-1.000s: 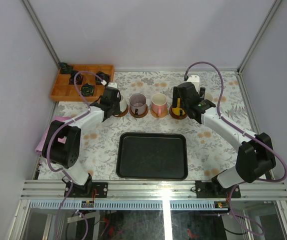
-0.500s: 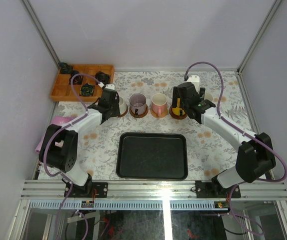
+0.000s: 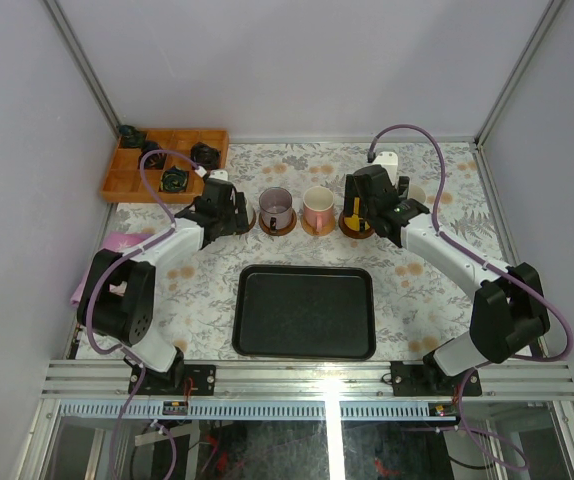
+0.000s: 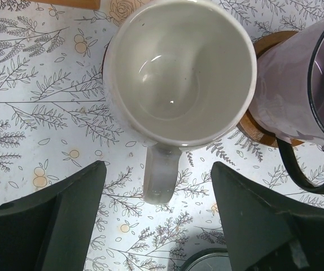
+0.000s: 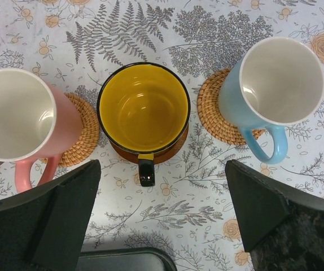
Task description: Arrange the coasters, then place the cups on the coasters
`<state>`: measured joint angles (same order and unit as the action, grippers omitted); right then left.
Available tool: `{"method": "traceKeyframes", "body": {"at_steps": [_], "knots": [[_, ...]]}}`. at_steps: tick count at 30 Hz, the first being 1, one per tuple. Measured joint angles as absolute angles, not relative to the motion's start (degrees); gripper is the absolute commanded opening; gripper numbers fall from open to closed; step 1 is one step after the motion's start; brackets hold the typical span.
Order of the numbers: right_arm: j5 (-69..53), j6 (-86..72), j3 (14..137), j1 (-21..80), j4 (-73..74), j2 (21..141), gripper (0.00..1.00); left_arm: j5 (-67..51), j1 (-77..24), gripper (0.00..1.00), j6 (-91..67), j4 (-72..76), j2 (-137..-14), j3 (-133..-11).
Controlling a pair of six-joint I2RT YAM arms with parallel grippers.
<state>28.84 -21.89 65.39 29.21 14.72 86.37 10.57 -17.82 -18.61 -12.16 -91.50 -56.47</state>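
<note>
In the left wrist view the cream-white cup [image 4: 179,68] stands upright, its coaster almost wholly hidden under it. Its handle [image 4: 161,172] points into the gap of my left gripper [image 4: 159,195], which is open and touches nothing. Beside it stands the mauve cup [image 4: 303,84] on a brown coaster [image 4: 258,129]. My right gripper [image 5: 162,197] is open just short of the yellow cup [image 5: 143,107] on a dark coaster [image 5: 170,148]. The pink cup [image 5: 21,116] and the light blue cup [image 5: 277,84] stand on woven coasters [image 5: 80,132] [image 5: 211,107].
A black rectangular tray [image 3: 305,312] lies at mid-table in front of the row of cups. A wooden compartment box [image 3: 162,163] with dark items sits at the back left. A pink cloth [image 3: 97,268] lies at the left edge.
My left gripper has opened and let go of the cream-white cup's handle, and the left arm has shifted slightly. The right arm has not moved.
</note>
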Motion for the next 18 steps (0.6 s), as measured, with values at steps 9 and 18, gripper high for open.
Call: {"method": "traceKeyframes", "body": {"at_steps": [9,18], "knots": [[28.8,-21.9,65.4,29.2,14.7,86.4,0.99,11.0,-17.8,0.76,-18.7,-14.0,-90.4,-56.4],[28.9,-21.9,65.4,29.2,14.7,86.3,0.99,13.1,-17.8,0.77,-18.8,-15.0,-87.7,-56.2]]}}
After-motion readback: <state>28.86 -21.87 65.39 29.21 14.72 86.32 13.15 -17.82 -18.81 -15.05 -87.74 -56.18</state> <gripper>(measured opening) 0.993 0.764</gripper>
